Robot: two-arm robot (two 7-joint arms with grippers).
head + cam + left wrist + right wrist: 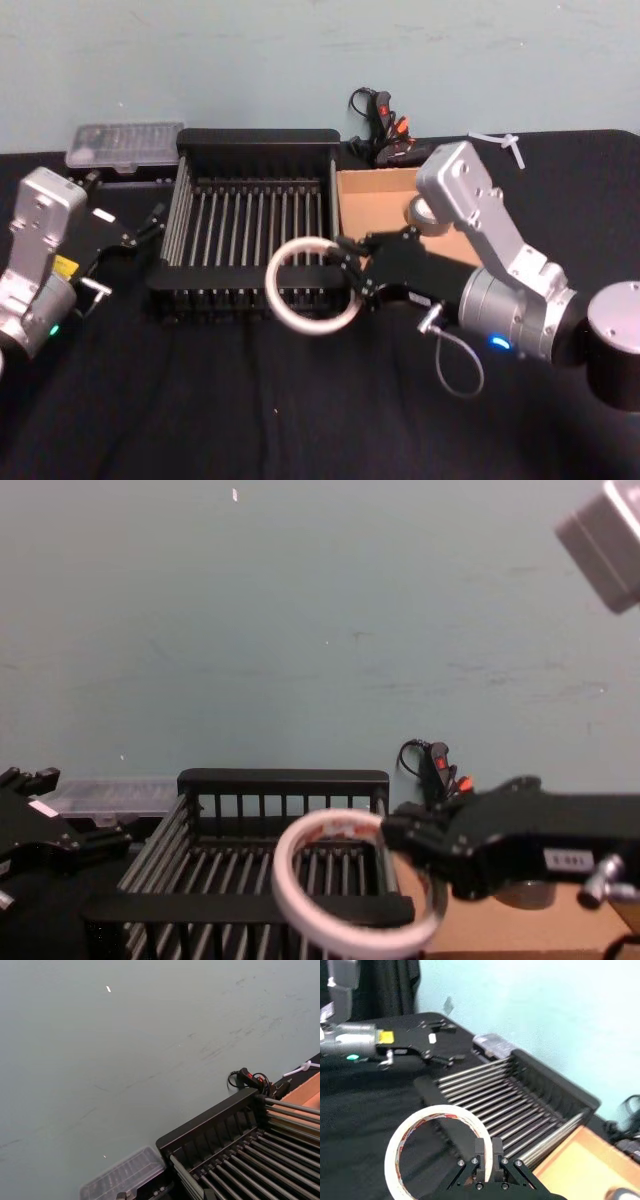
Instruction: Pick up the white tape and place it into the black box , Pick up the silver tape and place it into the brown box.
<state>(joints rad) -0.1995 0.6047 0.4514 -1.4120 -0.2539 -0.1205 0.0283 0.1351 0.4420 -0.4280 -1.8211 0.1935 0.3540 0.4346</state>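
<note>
Holding white tape (312, 286), R gripper (352, 275) over black box (256, 142) front rim.

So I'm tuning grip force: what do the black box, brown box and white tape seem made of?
The black box looks like matte moulded plastic, with slatted walls and paler, shinier floor bars. The brown box looks like plain tan cardboard, dull and unprinted. The white tape, pinched by the right gripper, looks like matte, papery tape on a printed core.
</note>
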